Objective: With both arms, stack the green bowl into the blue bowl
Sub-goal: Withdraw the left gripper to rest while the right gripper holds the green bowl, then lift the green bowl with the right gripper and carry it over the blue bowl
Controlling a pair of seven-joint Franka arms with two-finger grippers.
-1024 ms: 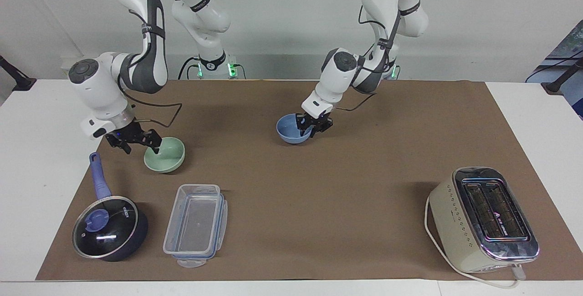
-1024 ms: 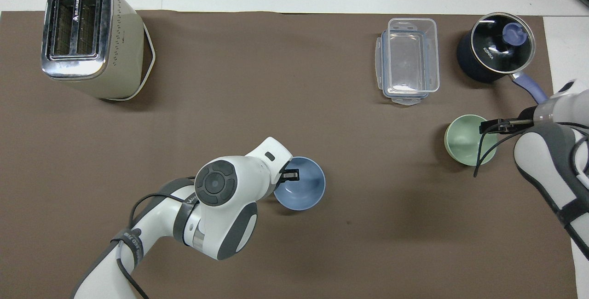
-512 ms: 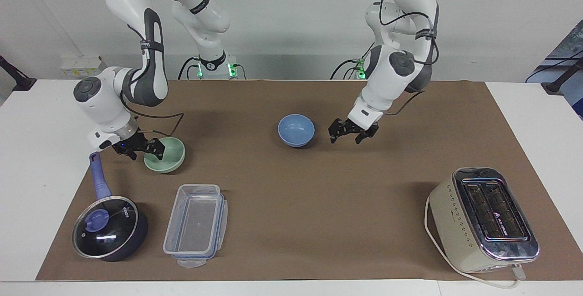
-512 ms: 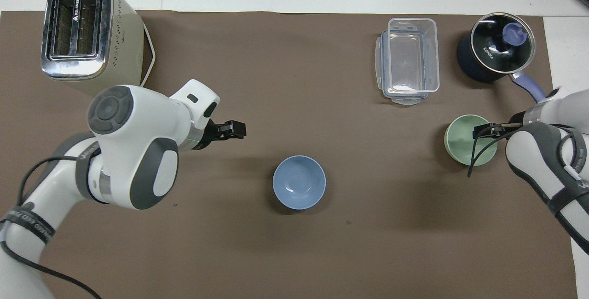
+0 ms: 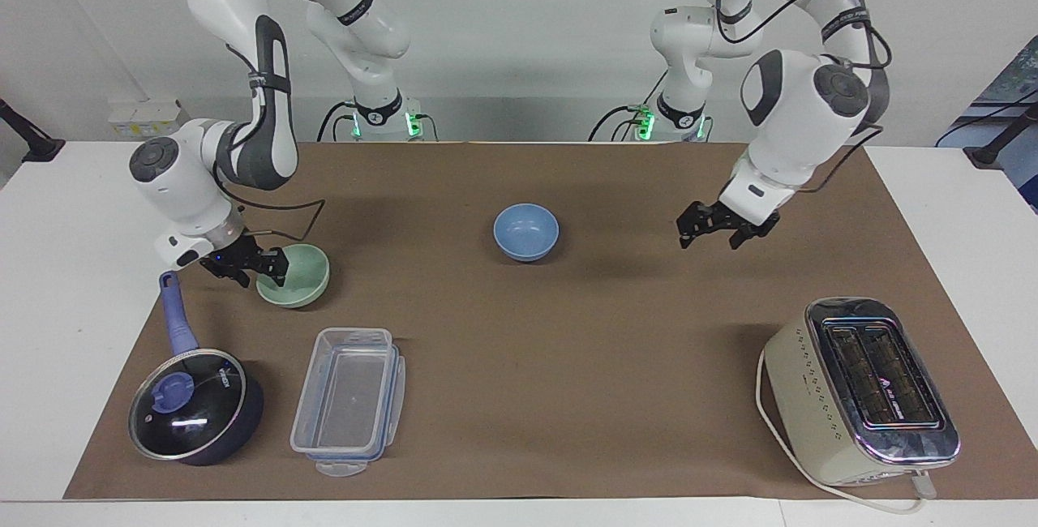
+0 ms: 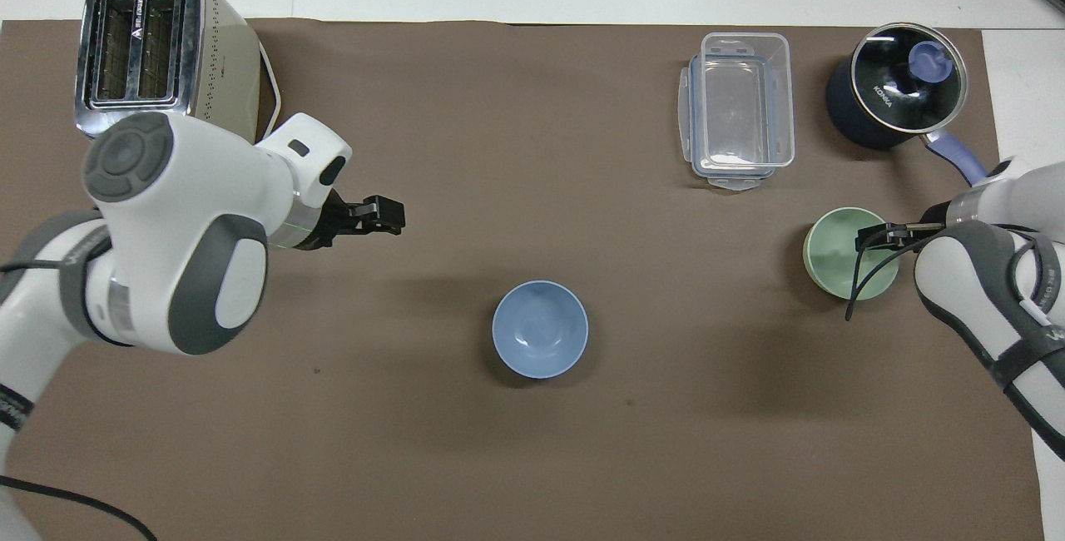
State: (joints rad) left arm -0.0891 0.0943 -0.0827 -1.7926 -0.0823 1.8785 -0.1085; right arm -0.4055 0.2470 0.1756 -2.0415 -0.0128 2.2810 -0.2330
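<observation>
The green bowl stands on the brown mat toward the right arm's end. My right gripper is low at its rim, one finger inside and one outside, closing on the rim. The bowl still rests on the mat. The blue bowl stands alone and upright at the middle of the mat. My left gripper is open and empty, raised over bare mat between the blue bowl and the toaster.
A dark blue saucepan with a glass lid and a clear plastic container lie farther from the robots than the green bowl. The pan's handle points toward my right gripper. A toaster stands toward the left arm's end.
My left gripper let go of the blue bowl, rose and swung away toward the left arm's end. My right gripper's fingers began closing on the green bowl's rim.
</observation>
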